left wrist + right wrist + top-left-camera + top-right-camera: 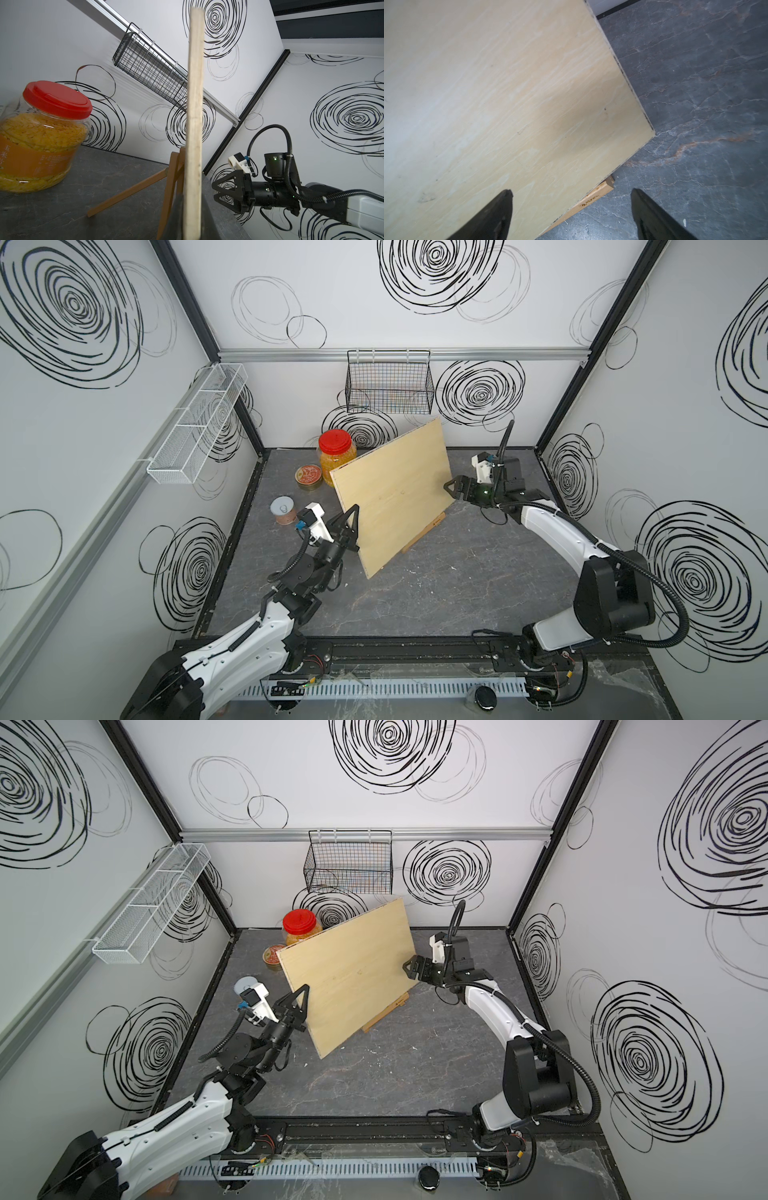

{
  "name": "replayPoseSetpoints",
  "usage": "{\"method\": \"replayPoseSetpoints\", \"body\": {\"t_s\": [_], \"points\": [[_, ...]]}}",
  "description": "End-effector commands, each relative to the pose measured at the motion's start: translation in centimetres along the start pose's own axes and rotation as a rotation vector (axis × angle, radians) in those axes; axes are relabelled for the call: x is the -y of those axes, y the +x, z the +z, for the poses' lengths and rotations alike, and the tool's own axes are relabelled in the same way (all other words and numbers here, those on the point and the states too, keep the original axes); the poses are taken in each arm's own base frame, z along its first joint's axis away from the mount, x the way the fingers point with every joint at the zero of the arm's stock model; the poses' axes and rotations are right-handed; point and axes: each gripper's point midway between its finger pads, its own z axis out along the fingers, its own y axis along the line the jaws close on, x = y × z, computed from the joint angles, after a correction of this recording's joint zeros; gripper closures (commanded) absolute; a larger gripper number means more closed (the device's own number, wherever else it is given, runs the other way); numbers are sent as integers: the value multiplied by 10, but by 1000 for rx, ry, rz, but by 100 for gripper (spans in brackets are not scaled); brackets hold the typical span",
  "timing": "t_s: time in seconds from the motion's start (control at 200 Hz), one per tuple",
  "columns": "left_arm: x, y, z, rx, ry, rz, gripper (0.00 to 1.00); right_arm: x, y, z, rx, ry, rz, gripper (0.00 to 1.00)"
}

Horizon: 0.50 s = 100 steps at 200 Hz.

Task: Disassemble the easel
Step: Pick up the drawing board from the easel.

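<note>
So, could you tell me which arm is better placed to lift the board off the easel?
Left, likely: the left claw grips the board edge; the right claw is open, holding nothing.

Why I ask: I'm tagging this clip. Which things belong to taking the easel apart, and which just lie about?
Job: easel; plywood board leaning on it; left pincer, shut on the board's edge; right pincer, open beside it.
Lying about: red-lidded jar; flat tin; small can; black wire basket; white mesh rack.
</note>
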Motion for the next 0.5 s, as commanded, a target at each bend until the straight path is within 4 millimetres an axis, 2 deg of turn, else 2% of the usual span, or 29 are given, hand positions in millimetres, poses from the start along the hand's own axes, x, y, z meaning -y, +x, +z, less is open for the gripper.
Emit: {"method": "replayPoseSetpoints", "body": {"t_s": [0.0,0.495], "points": [[65,-95,-18,325,266,-185,100,-9,-6,-12,34,-5,0,8],[76,-107,-22,386,301,-205,100,-14,-3,-28,69,-14,26,8]]}}
